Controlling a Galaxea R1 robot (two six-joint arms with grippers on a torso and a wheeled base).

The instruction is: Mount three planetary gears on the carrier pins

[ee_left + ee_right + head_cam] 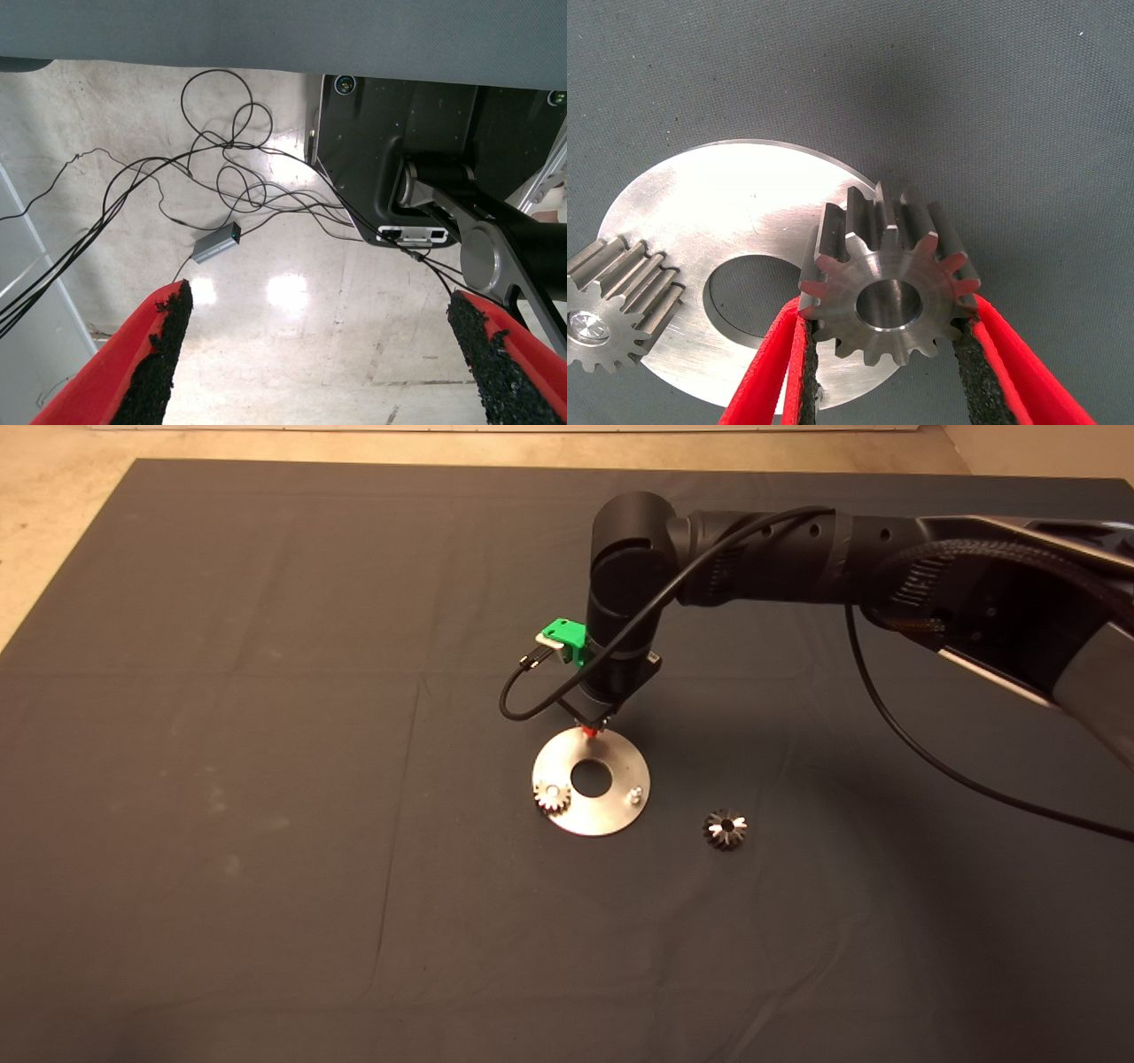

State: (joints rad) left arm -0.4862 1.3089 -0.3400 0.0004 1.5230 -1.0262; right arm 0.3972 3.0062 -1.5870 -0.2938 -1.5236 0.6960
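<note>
The round silver plate [592, 782] lies on the dark mat near its middle. One planetary gear [551, 796] sits on a carrier pin at the plate's left edge. A bare carrier pin [634, 794] stands at the plate's right side. A second planetary gear [725, 829] lies loose on the mat to the right of the plate. My right gripper [589, 732] hangs over the plate's far rim, shut on a third planetary gear [888, 282] held flat above the plate [744, 221]. The seated gear [616, 301] shows beside it. My left gripper [319, 354] is parked off the mat, open.
The right arm [797, 558] reaches in from the right with a black cable [930, 762] looping down over the mat. The left wrist view shows a pale floor with tangled cables [213, 168] and the robot's dark base [399, 150].
</note>
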